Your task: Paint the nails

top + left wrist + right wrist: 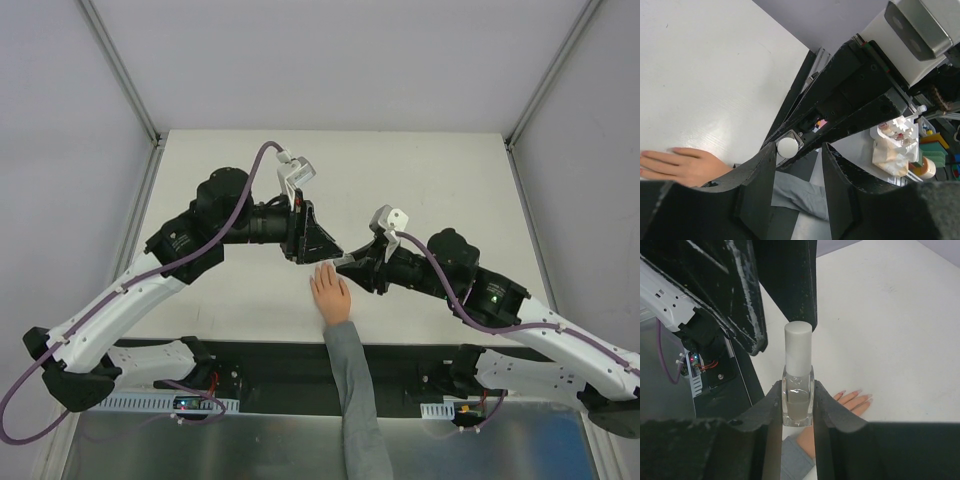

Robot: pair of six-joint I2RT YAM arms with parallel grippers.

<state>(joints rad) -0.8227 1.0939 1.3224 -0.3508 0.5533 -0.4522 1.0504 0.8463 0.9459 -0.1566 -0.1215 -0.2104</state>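
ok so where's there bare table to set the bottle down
Bare: the far half of the table, beyond both grippers up to the back wall, and its far corners. Crowded: the middle by the near edge, where the left gripper and the right gripper, holding the bottle, meet just beyond the hand.

left arm (120, 300) stretched toward 2 o'clock | left gripper (328, 252) fingers apart | right arm (560, 335) stretched toward 10 o'clock | right gripper (350, 266) fingers pinched bottle (798, 405) | tips nearly met
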